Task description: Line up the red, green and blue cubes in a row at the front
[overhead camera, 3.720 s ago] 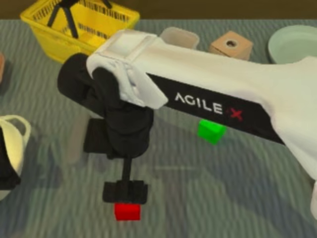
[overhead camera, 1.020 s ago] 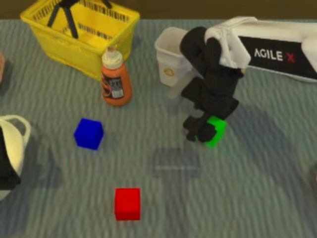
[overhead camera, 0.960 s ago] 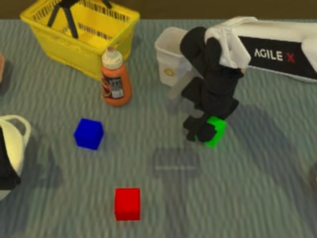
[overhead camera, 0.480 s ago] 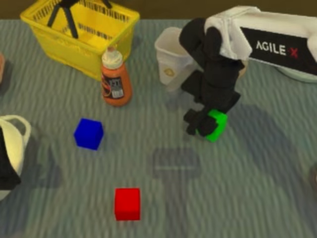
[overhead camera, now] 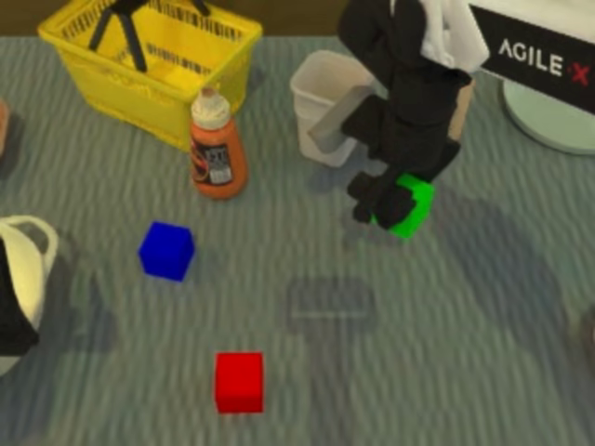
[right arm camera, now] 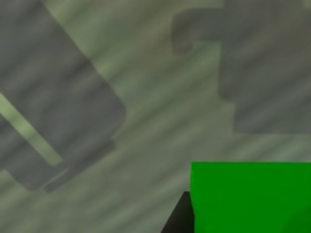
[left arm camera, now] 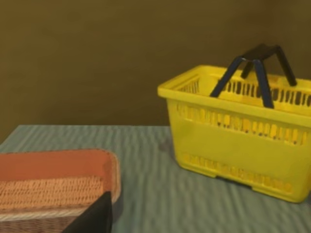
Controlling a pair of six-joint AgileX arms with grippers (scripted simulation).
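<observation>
While my right gripper hangs at approx 1 o'clock from table centre, its fingers are clamped on the green cube, which looks lifted off the cloth; right wrist view shows that cube above its own shadow. Red cube sits at 6 o'clock near the front edge. Blue cube sits at 9 o'clock, well apart from red. Orange bottle stands upright at 11 o'clock, beside the yellow basket. White bin is just beside the right arm. Left arm is parked at 9 o'clock, table edge; finger state: cannot tell.
</observation>
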